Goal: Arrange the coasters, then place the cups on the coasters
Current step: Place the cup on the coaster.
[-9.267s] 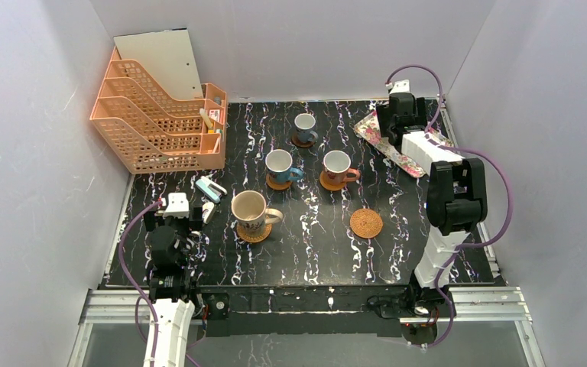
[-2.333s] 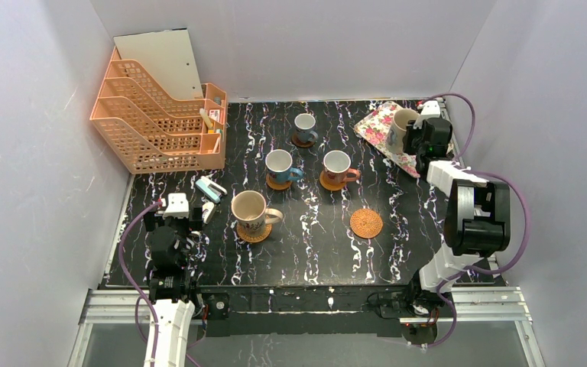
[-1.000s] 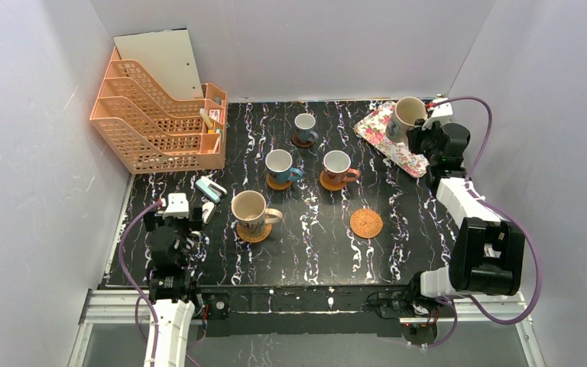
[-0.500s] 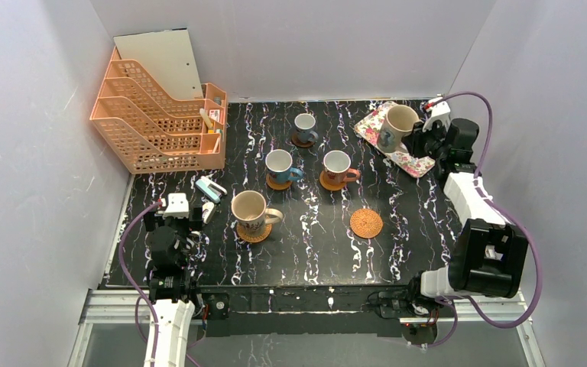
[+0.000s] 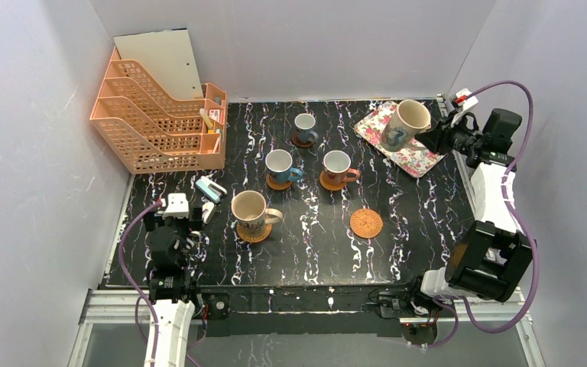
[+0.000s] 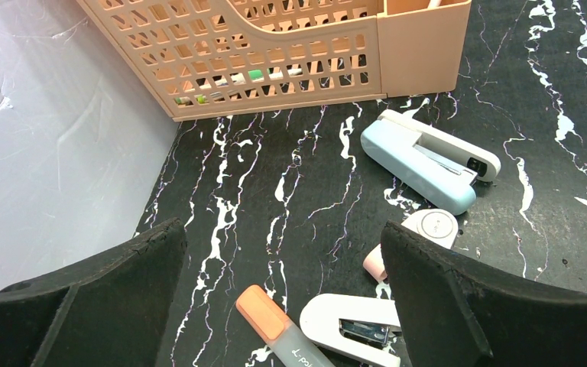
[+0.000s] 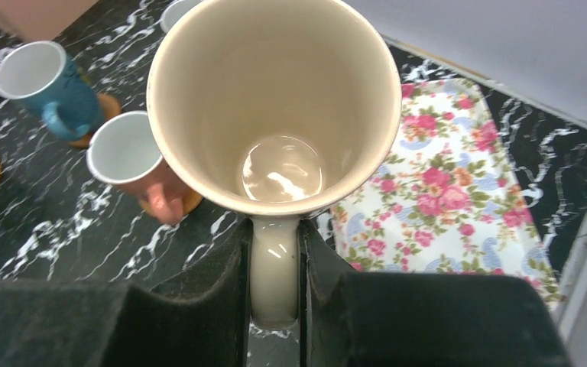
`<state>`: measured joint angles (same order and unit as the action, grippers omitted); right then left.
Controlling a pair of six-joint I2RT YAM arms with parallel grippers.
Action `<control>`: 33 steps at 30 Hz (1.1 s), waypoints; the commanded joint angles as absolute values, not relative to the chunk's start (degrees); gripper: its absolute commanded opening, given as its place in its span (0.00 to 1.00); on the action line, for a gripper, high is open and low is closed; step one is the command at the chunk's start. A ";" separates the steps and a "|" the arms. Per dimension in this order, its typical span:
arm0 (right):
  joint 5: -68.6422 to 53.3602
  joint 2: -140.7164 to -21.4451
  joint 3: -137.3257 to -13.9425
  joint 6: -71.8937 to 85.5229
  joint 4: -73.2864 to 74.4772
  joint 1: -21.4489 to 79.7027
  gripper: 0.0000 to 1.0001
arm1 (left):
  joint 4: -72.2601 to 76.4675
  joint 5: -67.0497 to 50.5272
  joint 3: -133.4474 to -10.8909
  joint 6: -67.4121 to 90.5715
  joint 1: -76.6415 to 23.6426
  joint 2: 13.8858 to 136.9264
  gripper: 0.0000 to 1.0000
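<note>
At 8 o'clock on the table [image 5: 321, 252] the left gripper [image 6: 283, 260] is parked over stationery [image 6: 428, 160]. Its fingers are spread wide with nothing between them, and no change is seen there.

Across the middle, four cups are already seated on coasters: a beige one [image 5: 250, 209] at 7 o'clock, two blue ones [image 5: 279, 164] [image 5: 304, 125] toward 12 o'clock, and an orange one [image 5: 337, 166] near the centre. None of these has been disturbed in the last seconds. At 5 o'clock a wicker coaster [image 5: 366, 223] lies bare, well apart from every cup.

The change is found at 2 o'clock. The last cup [image 5: 407, 124], which was lower over the tray [image 5: 420, 162] half a second ago, has been raised and is now carried tilted above the tray's far end. Its mouth is turned toward 2 o'clock. It is held by its handle [image 7: 275, 275], which is pinched from both sides by the fingers of the right gripper [image 7: 275, 287], as the wrist view shows plainly. The gripper itself has been drawn outward to the table's right edge.

The pick-up is therefore judged done. What is left is the carry toward the bare coaster, which lies at 7 o'clock from the cup. The cup would need to be levelled before it is set down, since a tilted base could push the light coaster aside.
</note>
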<state>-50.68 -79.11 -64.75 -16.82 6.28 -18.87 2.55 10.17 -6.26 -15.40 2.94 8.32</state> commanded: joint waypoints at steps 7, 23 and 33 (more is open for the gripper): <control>-64.14 -71.02 -73.32 -27.90 27.89 -21.94 0.01 | 3.27 11.23 -6.06 -15.19 3.33 8.52 0.97; -62.92 -58.88 -70.69 -32.61 50.94 -21.95 0.01 | 2.86 10.72 -6.02 -15.29 3.31 7.83 0.97; -62.53 -47.11 -61.35 -35.31 49.47 -21.88 0.01 | 2.81 10.34 -6.06 -15.42 3.33 7.88 0.97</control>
